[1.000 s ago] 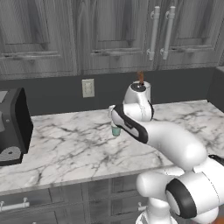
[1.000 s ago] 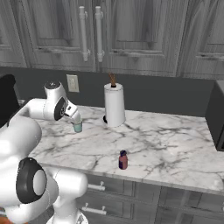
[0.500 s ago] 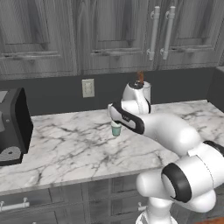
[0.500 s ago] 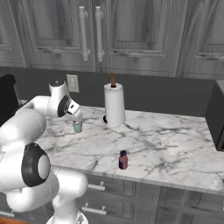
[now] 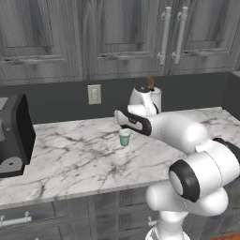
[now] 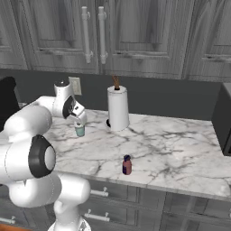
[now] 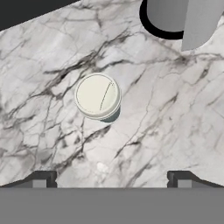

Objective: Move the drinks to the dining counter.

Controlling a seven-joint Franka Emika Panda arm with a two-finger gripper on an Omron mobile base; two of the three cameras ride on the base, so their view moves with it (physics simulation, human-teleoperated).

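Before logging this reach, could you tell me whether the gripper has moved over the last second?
Yes. The gripper has shifted slightly, staying above the teal cup.

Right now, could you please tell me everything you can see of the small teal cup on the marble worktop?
The teal cup is a small paper-looking cup capped with a round white lid that carries a thin curved line across its top. It stands upright on the grey-veined marble worktop, in front of the dark backsplash and apart from the paper-towel roll. Nothing touches it but the worktop. The open pincer hangs above it, fingers clear of its sides.
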